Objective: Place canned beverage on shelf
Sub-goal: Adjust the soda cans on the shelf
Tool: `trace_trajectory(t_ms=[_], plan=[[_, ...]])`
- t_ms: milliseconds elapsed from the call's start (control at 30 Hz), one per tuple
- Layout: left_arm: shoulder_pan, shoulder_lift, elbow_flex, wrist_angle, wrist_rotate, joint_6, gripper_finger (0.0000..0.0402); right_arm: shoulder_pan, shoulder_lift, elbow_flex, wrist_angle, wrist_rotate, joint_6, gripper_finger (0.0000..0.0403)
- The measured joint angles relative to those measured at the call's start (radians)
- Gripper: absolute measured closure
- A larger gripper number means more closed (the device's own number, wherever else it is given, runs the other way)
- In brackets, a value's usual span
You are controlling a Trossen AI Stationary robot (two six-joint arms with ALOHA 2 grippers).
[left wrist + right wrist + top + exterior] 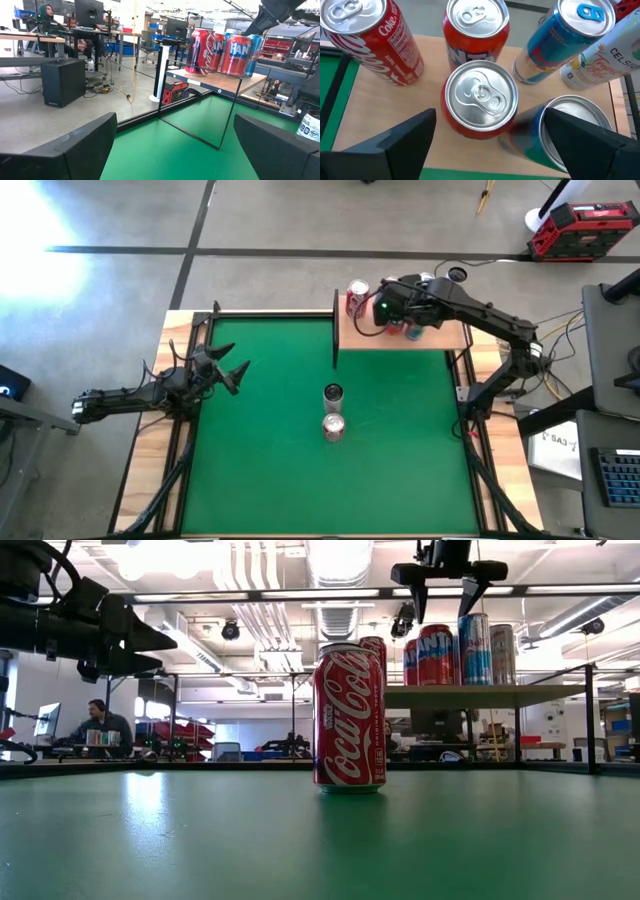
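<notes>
The shelf (400,337), a tan board in a thin dark frame, stands at the table's far edge with several cans upright on it. My right gripper (490,145) hangs open above them, over a red can (480,97) and a blue can (570,132); in the low view the right gripper's fingertips are about level with the can tops. Two cans stand on the green felt at mid-table, a Coca-Cola can (349,718) nearer and a second can (333,393) behind it. My left gripper (235,372) waits open at the table's left side.
On the shelf also stand a Coca-Cola can (375,40), an orange-red can (476,25), a blue can (567,35) and a white Celsius can (615,55). The shelf's dark frame leg (235,115) drops to the felt. A person sits at a desk (100,725) beyond the table.
</notes>
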Motion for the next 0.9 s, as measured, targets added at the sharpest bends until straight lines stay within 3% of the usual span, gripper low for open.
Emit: trace_trajectory(t_ms=[633, 900], plan=[[0.0, 0.0, 0.0, 0.0, 0.0, 0.0, 0.0015, 0.0, -0.036, -0.003, -0.044, 0.007, 0.012, 0.0039], [0.0, 0.0, 0.0, 0.0, 0.0, 0.0, 0.0015, 0.019, -0.036, 0.102, -0.09, 0.024, 0.008, 0.0039]])
